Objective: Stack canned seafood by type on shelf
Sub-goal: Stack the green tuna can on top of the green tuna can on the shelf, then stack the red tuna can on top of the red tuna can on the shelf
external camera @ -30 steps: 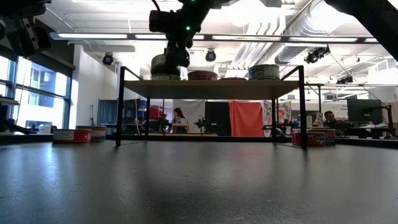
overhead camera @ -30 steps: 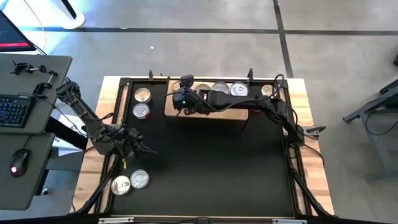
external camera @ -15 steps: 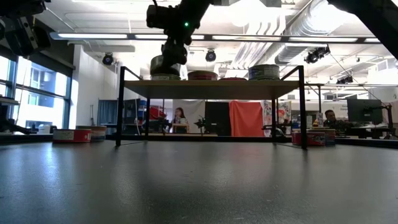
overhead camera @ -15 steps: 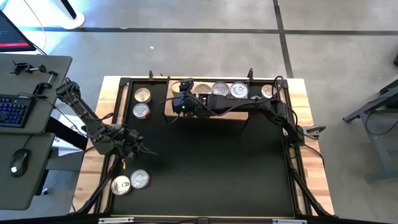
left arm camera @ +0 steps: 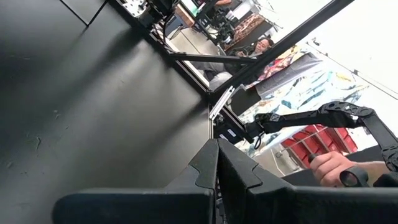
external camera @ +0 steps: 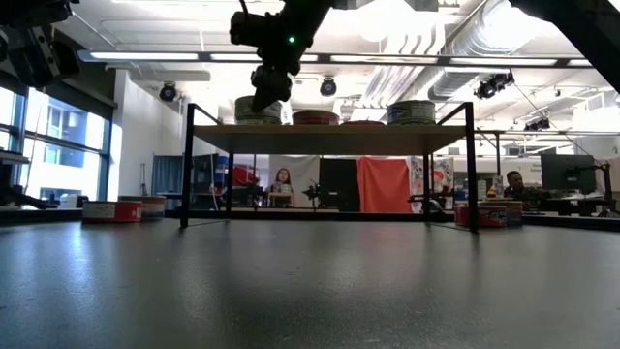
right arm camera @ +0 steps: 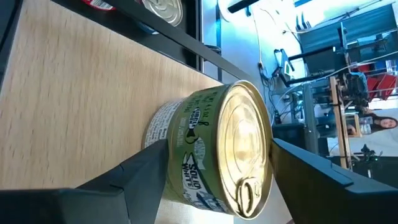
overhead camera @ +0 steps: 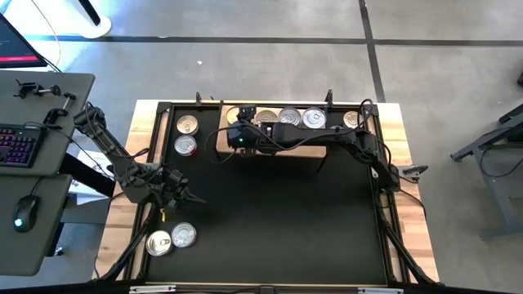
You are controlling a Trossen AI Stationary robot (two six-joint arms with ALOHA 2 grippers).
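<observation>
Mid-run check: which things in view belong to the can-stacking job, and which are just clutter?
Job:
shelf
green-label can between the right gripper fingers
shelf cans
loose cans on the mat
left gripper, idle

Clutter:
keyboard
mouse

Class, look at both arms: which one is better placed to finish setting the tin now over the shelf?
The right. Its gripper straddles a green-labelled, gold-lidded round tin on the light wooden shelf. The left gripper waits shut over the black mat, away from the shelf.
</observation>
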